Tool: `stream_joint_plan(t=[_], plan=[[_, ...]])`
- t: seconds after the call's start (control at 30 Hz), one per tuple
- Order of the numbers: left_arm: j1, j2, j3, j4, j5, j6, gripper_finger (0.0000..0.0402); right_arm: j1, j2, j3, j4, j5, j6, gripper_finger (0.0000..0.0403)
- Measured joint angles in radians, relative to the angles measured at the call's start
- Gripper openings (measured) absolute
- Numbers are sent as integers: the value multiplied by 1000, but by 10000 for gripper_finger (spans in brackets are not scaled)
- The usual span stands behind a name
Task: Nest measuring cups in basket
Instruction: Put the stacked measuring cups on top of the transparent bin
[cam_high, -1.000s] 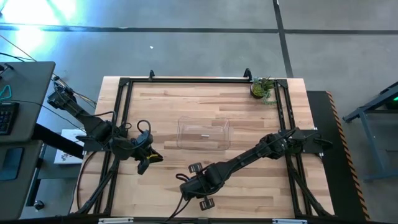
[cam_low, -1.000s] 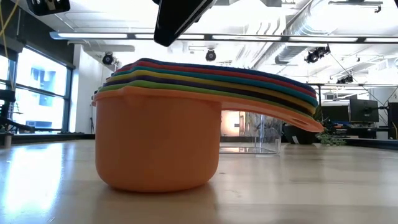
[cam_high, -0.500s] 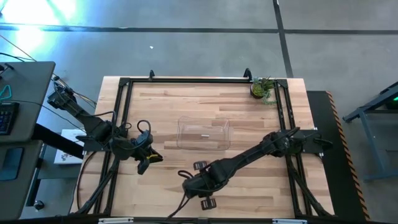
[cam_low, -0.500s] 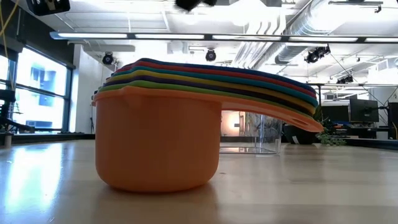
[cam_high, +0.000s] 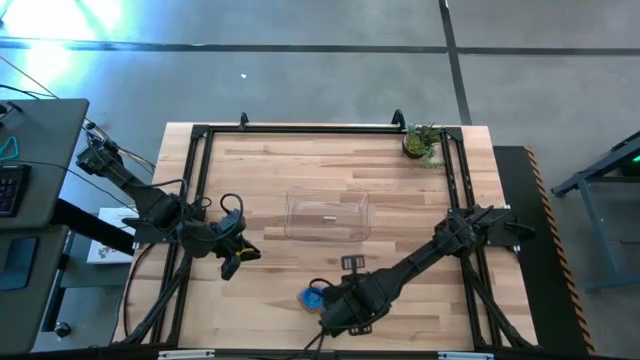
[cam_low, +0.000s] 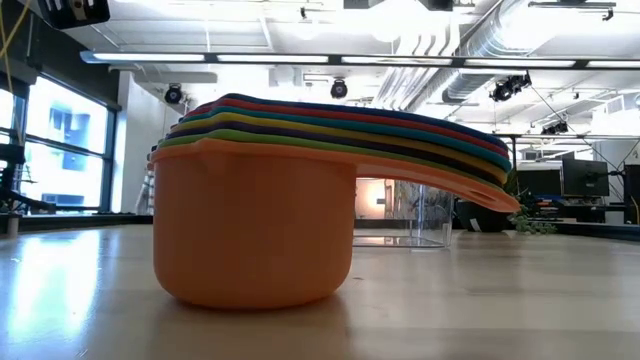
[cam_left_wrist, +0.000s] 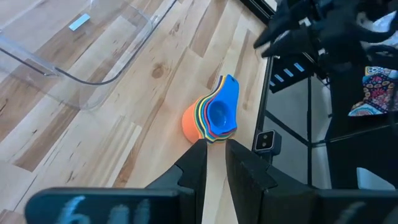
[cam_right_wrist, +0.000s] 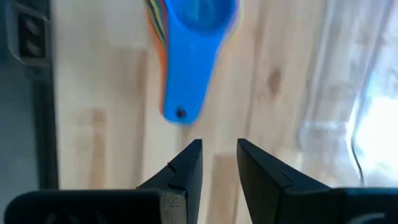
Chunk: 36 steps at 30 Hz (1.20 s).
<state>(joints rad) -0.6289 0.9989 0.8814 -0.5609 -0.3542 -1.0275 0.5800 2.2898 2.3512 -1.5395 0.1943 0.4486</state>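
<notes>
The measuring cups (cam_high: 313, 297) sit nested in one stack, blue on top and a coral-orange one outermost (cam_low: 255, 230). The stack stands on that cup's base on the table, near of the basket, with its handles (cam_low: 440, 150) fanned out to one side. The clear basket (cam_high: 328, 215) stands mid-table with nothing in it. My right gripper (cam_high: 335, 305) hovers just right of the stack, open by a narrow gap (cam_right_wrist: 219, 146), with the blue handle (cam_right_wrist: 180, 106) ahead of its fingers. My left gripper (cam_high: 235, 255) waits at the table's left, slightly open, facing the stack (cam_left_wrist: 214, 118).
A small potted plant (cam_high: 420, 140) stands at the far right corner. Black frame rails (cam_high: 195, 200) run along the table's left, right and far sides. The basket wall (cam_right_wrist: 348, 93) shows beside the stack in the right wrist view. Bare wood lies between stack and basket.
My right gripper has risen off the stack and drawn back toward the table's right. That uncovers the blue top cup in the high view, and its dark finger has left the low view's top. The stack has not moved.
</notes>
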Motion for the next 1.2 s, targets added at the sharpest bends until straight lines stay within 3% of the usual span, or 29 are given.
stream_joint_plan(t=[0.3,0.77,1.2], plan=[[0,0,0,0,3,-17,51,62,-17,-11,-32,18,107,92],[0,0,0,0,10,-19,51,140,-21,-15,-30,159,258,89],[0,-22,0,-39,41,9,51,153,-56,-279,-3,122,392,89]])
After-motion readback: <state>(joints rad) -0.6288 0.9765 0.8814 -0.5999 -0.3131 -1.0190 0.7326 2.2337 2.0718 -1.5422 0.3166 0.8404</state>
